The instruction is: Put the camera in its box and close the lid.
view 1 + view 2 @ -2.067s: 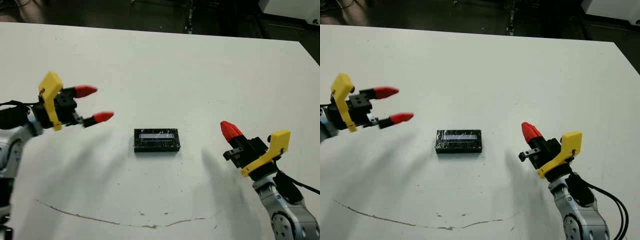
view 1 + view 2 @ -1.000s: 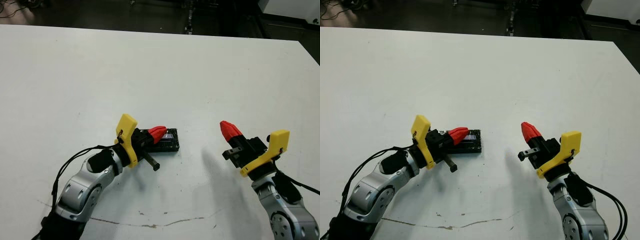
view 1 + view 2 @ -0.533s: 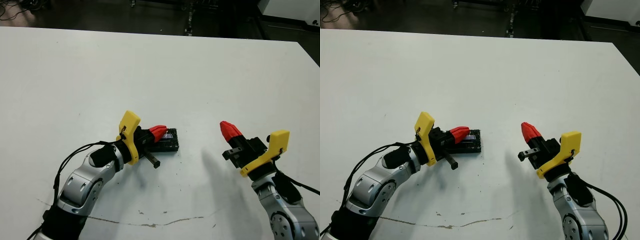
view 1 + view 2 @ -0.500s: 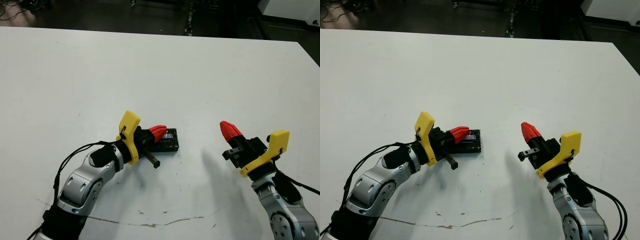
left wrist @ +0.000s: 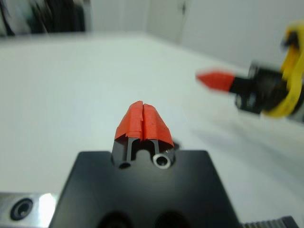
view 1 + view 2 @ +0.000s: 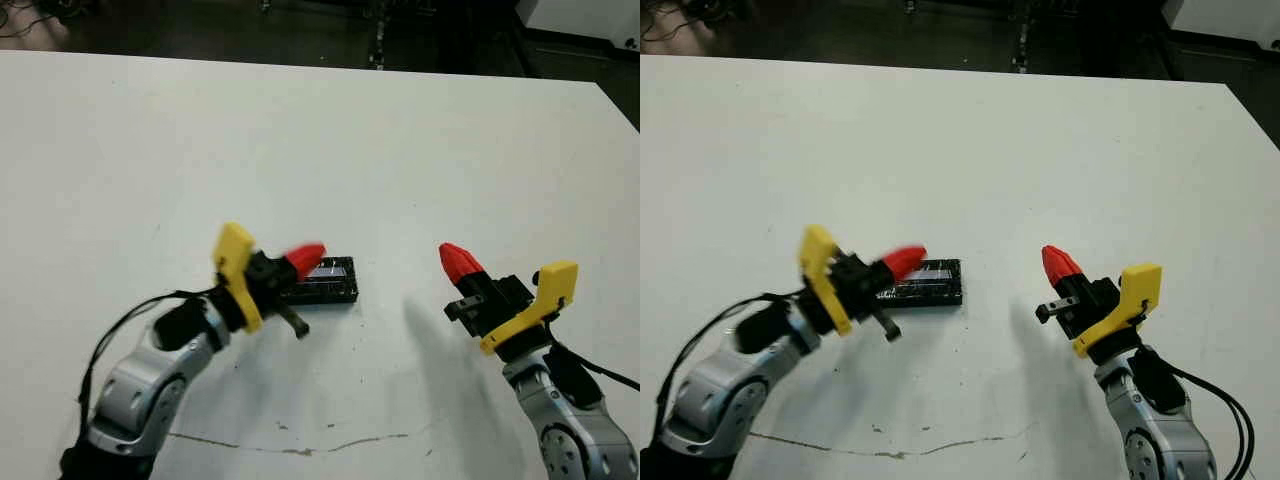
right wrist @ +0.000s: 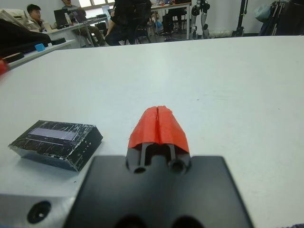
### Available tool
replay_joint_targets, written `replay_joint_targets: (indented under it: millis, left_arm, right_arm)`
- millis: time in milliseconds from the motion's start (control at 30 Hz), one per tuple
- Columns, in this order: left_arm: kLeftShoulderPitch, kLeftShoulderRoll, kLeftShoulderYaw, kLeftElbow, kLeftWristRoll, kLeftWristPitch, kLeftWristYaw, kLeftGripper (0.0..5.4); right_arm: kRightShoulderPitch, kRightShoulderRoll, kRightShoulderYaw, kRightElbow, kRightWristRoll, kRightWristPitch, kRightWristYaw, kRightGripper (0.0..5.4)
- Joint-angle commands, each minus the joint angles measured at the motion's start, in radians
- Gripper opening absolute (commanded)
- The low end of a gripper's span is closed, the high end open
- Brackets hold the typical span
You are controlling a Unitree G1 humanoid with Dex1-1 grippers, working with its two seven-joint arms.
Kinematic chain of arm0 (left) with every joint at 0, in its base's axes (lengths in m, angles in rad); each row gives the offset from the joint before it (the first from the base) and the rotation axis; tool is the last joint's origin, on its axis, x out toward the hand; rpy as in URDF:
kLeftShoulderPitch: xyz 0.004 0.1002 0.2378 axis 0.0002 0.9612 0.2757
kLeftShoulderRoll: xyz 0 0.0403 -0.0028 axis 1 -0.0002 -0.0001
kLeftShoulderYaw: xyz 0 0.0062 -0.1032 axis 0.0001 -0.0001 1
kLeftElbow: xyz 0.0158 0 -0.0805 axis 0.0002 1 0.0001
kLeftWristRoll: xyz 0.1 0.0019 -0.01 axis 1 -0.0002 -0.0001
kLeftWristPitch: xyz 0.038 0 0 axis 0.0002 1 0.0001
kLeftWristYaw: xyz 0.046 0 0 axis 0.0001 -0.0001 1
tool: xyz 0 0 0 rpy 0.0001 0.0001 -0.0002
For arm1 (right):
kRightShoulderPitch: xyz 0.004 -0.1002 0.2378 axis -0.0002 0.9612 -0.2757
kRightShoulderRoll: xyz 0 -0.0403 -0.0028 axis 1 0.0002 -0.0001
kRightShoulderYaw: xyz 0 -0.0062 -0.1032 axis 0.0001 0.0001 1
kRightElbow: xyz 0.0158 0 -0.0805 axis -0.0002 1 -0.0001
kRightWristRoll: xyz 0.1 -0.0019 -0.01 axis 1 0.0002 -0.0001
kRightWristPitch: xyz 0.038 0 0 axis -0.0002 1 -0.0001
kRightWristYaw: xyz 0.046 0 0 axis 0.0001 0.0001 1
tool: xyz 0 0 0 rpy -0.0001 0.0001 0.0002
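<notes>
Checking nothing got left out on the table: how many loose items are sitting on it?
1: a closed black box with its lid on, mid-table, just ahead of the left gripper. Whether anything sits inside cannot be seen.

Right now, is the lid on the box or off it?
On. The lid, black with its pale strip facing up, covers the box squarely in the right wrist view; no white interior shows, and no camera lies outside.

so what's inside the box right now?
Can't tell. The lid, with its pale strip, sits on top of the box and covers the interior, so the camera isn't visible. Both grippers, left and right, are shut and empty.
</notes>
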Motion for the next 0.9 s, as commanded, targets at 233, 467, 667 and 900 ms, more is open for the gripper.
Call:
replay_joint_targets:
  millis: [233,467,667,900]
  left_arm:
    - [0.013,-0.012,0.17,0.075,0.085,-0.252,0.123,0.02]
    - [0.055,-0.028,0.209,0.239,0.147,-0.387,0.179,0.02]
    - [0.082,-0.062,0.223,0.347,0.161,-0.5,0.212,0.02]
    - [0.1,-0.086,0.219,0.394,0.188,-0.543,0.256,0.02]
  right_arm:
    - [-0.059,0.015,-0.047,0.021,0.006,-0.041,-0.021,0.0]
    - [-0.116,0.058,-0.046,0.032,-0.045,-0.089,-0.103,0.0]
    - [-0.146,0.083,-0.039,0.065,-0.097,-0.14,-0.139,0.0]
    - [-0.159,0.102,-0.039,0.095,-0.104,-0.16,-0.141,0.0]
